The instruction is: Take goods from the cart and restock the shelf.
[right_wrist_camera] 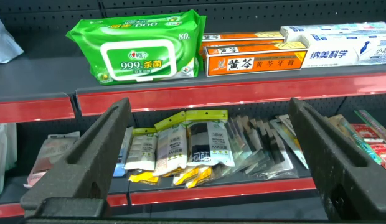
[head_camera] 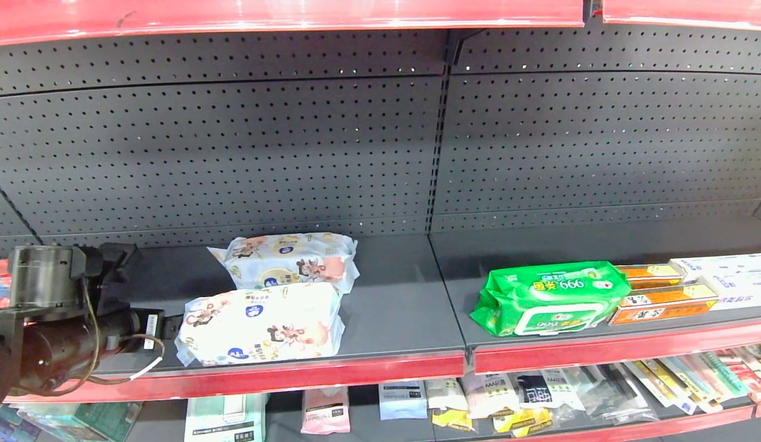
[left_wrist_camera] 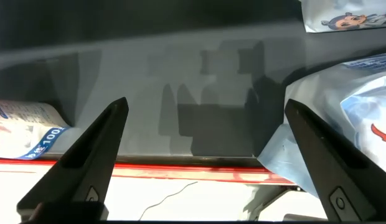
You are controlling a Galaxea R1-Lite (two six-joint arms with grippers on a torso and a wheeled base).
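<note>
Two white packs with cartoon mice lie on the grey shelf (head_camera: 393, 307): a front pack (head_camera: 261, 322) by the red edge and a rear pack (head_camera: 291, 258) behind it. My left gripper (head_camera: 138, 288) hovers at shelf height just left of the front pack, open and empty. In the left wrist view, bare shelf lies between the fingers of that gripper (left_wrist_camera: 207, 104), with the front pack (left_wrist_camera: 342, 124) against one finger and the rear pack (left_wrist_camera: 348, 15) beyond. My right gripper (right_wrist_camera: 208, 102) is open and empty, facing the shelf's red edge below a green wipes pack (right_wrist_camera: 140, 53).
The green wipes pack (head_camera: 549, 298) lies on the right shelf section beside orange boxes (head_camera: 660, 304) and white boxes (head_camera: 730, 276). Small packets (right_wrist_camera: 193, 149) fill the lower shelf. A white-and-blue pack (left_wrist_camera: 25, 124) lies past the left gripper's other finger. Bare shelf separates the mouse packs from the green pack.
</note>
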